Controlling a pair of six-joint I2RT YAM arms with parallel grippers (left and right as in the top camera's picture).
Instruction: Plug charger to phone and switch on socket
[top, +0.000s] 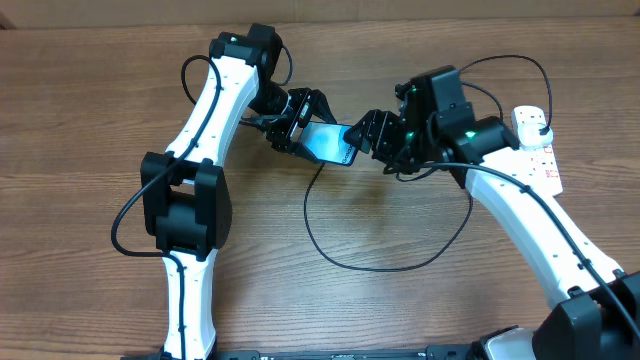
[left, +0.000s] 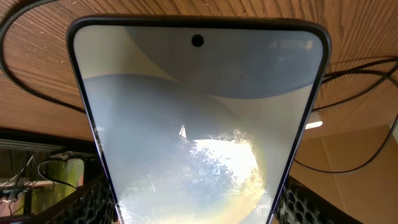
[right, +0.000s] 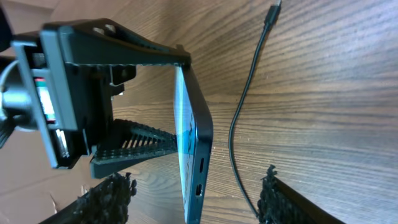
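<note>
Phone (top: 327, 143) at overhead centre; left gripper (top: 297, 130) jaws clenched on its long edges. Right gripper (top: 368, 135) jaws released and empty, straddling the port end. Charger (right: 239, 118) lies slack on counter (top: 90, 120), tip (right: 273, 7) at upper right of the right wrist view.

Judgement: phone rigid, slick, fragile. Cable limp, light; grasp just behind tip.

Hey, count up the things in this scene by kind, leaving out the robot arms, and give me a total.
Slim smartphone with a lit light blue screen: 1
Thin black charger cable: 1
White oblong power strip: 1
Total: 3
</note>
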